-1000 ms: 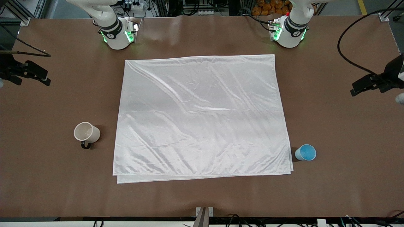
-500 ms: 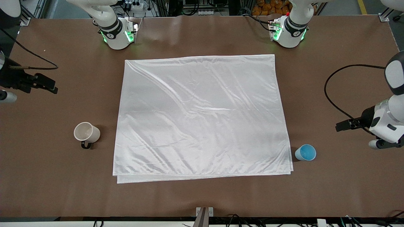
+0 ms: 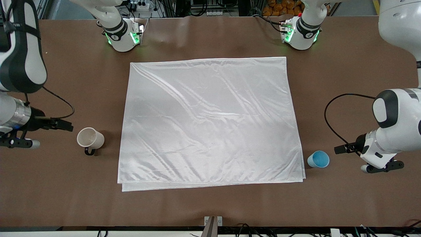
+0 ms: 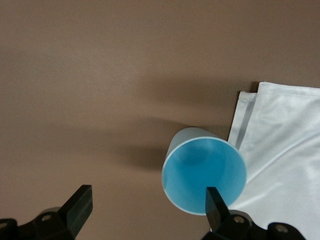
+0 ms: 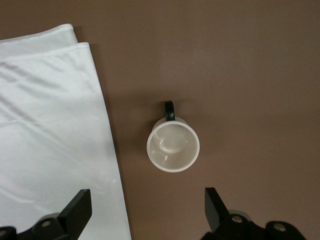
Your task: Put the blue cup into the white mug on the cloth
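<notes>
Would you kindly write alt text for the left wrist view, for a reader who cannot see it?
A small light-blue handleless cup stands upright on a brown table, beside the layered corner of a shiny white cloth. The left gripper hangs above with its black jaws open, one fingertip overlapping the cup's rim.

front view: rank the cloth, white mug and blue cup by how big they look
1. cloth, by far the largest
2. white mug
3. blue cup, only slightly smaller than the mug

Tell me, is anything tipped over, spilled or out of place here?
Nothing stands out. The blue cup and the white mug both stand upright and empty on the bare table, one at each end of the cloth, which lies flat with soft wrinkles.
</notes>
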`<state>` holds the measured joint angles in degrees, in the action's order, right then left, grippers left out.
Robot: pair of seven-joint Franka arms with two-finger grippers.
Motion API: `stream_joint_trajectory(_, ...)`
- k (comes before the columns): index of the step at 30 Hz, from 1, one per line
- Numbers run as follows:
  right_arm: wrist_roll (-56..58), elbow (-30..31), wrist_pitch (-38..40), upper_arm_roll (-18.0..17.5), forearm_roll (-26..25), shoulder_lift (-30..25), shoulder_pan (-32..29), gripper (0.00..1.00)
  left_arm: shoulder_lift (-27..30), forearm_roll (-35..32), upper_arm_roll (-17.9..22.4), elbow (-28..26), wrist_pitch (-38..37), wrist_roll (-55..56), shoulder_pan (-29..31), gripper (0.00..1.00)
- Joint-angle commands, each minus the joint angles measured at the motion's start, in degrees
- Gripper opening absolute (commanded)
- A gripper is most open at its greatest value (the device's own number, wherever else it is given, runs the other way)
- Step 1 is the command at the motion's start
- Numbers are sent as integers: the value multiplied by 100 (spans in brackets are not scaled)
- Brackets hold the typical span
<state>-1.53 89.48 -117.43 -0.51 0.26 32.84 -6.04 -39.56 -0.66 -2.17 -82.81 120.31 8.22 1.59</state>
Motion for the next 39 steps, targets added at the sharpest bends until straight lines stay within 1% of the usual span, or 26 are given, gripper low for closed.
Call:
stream_joint_trajectory(1, 30, -177, -70, -46, -8, 241, -125, 100, -201, -4, -3, 116, 133, -83, -10, 100)
stream_joint_trajectory(12, 30, -185, -70, -46, -9, 504, -108, 100, -403, -13, -3, 116, 476, -83, -10, 100)
stream_joint_trajectory(13, 30, -177, -70, -46, -9, 522, -108, 100, -412, -13, -3, 116, 476, -83, -10, 98)
stream_joint_trajectory(16, 30, -177, -79, -37, -9, 575, -108, 100, -447, -13, -3, 116, 476, -83, -10, 85)
stream_joint_trajectory(21, 30, -177, -87, -46, -9, 645, -108, 100, -482, -4, -11, 116, 555, -75, -10, 59)
stream_joint_trajectory(22, 30, -177, -87, -46, -9, 654, -116, 97, -491, -4, -3, 116, 555, -75, -10, 53)
stream_joint_trajectory(25, 30, -177, -157, -46, -9, 671, -108, 71, -517, -4, -3, 116, 564, -83, -19, 38)
stream_joint_trajectory(26, 39, -168, -193, -46, 0, 680, -108, 61, -518, -4, -11, 116, 564, -75, -10, 34)
stream_joint_trajectory(29, 47, -159, -219, -46, 0, 742, -108, 37, -518, -4, -12, 116, 564, -83, -19, 13)
stream_joint_trajectory(30, 82, -159, -219, -46, -8, 750, -108, 29, -518, -13, -12, 116, 564, -83, -19, 4)
stream_joint_trajectory(31, 126, -159, -219, -46, 0, 751, -108, 22, -518, -13, -12, 116, 564, -83, -19, 0)
stream_joint_trajectory(34, 153, -159, -219, -46, 18, 759, -90, 4, -500, -39, -20, 116, 564, -92, -19, 0)
stream_joint_trajectory(35, 153, -159, -219, -46, 18, 759, -81, 0, -500, -48, -20, 116, 564, -83, -19, 0)
stream_joint_trajectory(39, 144, -159, -211, -54, 27, 759, -64, 0, -447, -57, -20, 116, 564, -92, -19, 0)
